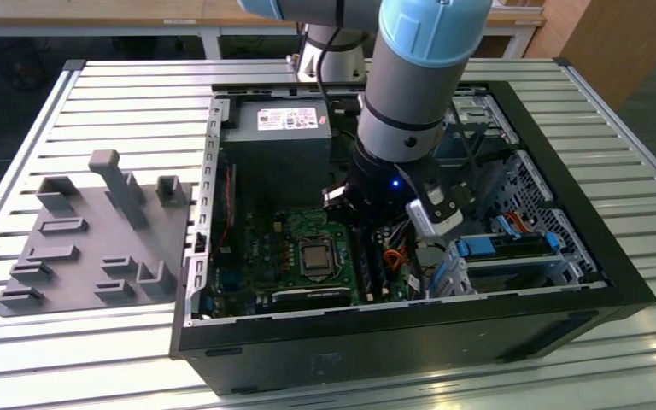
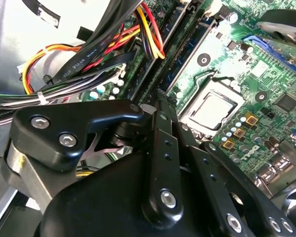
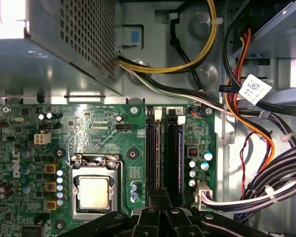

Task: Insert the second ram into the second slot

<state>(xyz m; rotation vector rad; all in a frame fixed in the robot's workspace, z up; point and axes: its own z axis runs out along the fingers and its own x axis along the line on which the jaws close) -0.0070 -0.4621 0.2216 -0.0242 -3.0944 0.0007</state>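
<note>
The exterior view looks down from high above the open computer case (image 1: 419, 325). Both wrist views sit close over its motherboard (image 3: 93, 133), sharing the processor socket (image 3: 94, 190).

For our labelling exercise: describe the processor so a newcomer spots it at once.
Inside the open black computer case lies a green motherboard. The processor is its flat silver square in a metal frame, unlike the long black slots beside it.

The computer case (image 1: 533, 333) lay open on the table (image 1: 134, 85), with the fixture plate (image 1: 89, 248) beside it on the exterior view's left. Inside, 4 memory slots (image 3: 164, 153) ran side by side between the processor socket (image 3: 94, 190) and the cable bundle (image 3: 266, 182). The gripper (image 3: 160, 207) sat over the slots' near end.
</note>
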